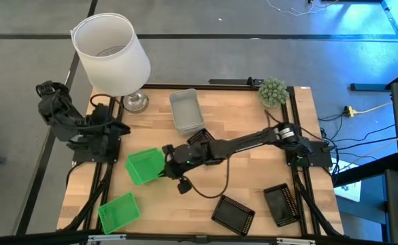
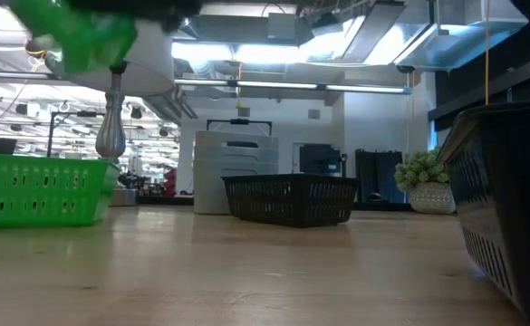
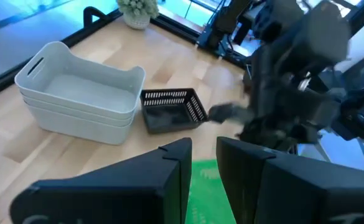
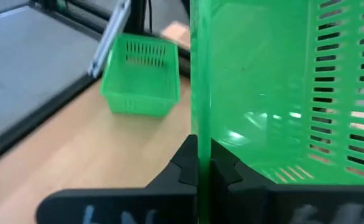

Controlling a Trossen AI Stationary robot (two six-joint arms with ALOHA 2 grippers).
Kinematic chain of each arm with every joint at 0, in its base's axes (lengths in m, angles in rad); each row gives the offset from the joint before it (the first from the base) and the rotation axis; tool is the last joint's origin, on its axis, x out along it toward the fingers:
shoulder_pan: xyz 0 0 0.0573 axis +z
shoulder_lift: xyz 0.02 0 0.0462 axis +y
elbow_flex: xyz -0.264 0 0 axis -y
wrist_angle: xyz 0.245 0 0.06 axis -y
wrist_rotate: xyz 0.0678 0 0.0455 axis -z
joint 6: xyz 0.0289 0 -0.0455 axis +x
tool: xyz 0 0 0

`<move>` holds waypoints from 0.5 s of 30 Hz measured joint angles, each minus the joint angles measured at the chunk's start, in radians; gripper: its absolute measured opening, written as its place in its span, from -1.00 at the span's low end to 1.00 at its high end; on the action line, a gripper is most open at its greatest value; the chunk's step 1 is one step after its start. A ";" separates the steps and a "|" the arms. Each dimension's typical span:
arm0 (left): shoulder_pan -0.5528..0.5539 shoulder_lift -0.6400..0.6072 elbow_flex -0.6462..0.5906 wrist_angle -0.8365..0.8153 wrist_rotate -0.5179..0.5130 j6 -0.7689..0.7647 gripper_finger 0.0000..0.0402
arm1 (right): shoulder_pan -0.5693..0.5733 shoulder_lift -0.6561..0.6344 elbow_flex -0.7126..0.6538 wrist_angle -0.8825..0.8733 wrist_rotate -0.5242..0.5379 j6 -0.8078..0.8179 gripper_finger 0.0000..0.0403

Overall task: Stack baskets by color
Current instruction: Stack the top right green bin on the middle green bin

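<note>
Baskets: 2 green (image 1: 119, 211), 3 black (image 1: 233, 214), grey-white stack (image 1: 186, 110), right claw (image 1: 163, 167) gripping 1 green.

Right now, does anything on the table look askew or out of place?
Only the green basket pinched by its wall in the right end effector, lifted and tilted. The two black baskets near the front edge lie at different angles, unstacked. Nothing looks spilled or damaged.

No text, label or number is legible anywhere.
</note>
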 joint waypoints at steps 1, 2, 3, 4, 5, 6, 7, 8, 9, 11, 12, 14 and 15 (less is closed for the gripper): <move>0.000 0.000 0.000 0.000 0.000 0.000 -0.67 | -0.003 0.018 0.000 0.011 0.000 0.001 -1.00; 0.000 0.000 0.000 0.000 0.000 0.000 -0.67 | -0.005 0.032 0.000 0.013 0.000 0.002 -1.00; 0.000 0.001 0.000 0.000 0.000 0.000 -0.67 | -0.007 0.045 0.000 0.007 0.001 0.002 -1.00; 0.000 0.001 0.000 0.000 0.000 0.000 -0.67 | -0.010 0.057 0.000 0.009 0.000 0.002 -1.00; 0.000 0.002 0.000 0.000 0.000 0.000 -0.67 | -0.012 0.066 -0.001 0.008 0.000 0.002 -1.00; 0.000 0.003 0.000 0.000 0.000 0.000 -0.67 | -0.015 0.074 -0.001 0.009 0.000 0.002 -1.00; 0.000 0.003 0.000 0.000 0.000 0.000 -0.67 | -0.018 0.080 -0.001 0.008 0.000 0.002 -1.00; 0.000 0.003 0.000 0.000 0.000 0.000 -0.67 | -0.022 0.085 -0.001 0.006 0.000 0.002 -1.00; 0.000 0.003 0.000 0.000 0.000 0.000 -0.67 | -0.026 0.091 -0.001 0.006 0.000 0.003 -1.00; 0.000 0.003 0.000 0.000 0.000 0.000 -0.67 | -0.033 0.097 -0.001 -0.019 0.001 0.003 -1.00; 0.000 0.003 0.000 0.000 0.000 0.000 -0.67 | -0.036 0.098 -0.001 -0.035 0.001 0.003 -1.00; 0.000 0.003 0.000 0.000 0.000 0.000 -0.67 | -0.043 0.098 -0.001 -0.065 0.001 0.003 -1.00; 0.000 0.003 0.000 0.000 0.000 0.000 -0.67 | -0.047 0.097 -0.001 -0.080 0.001 0.003 -1.00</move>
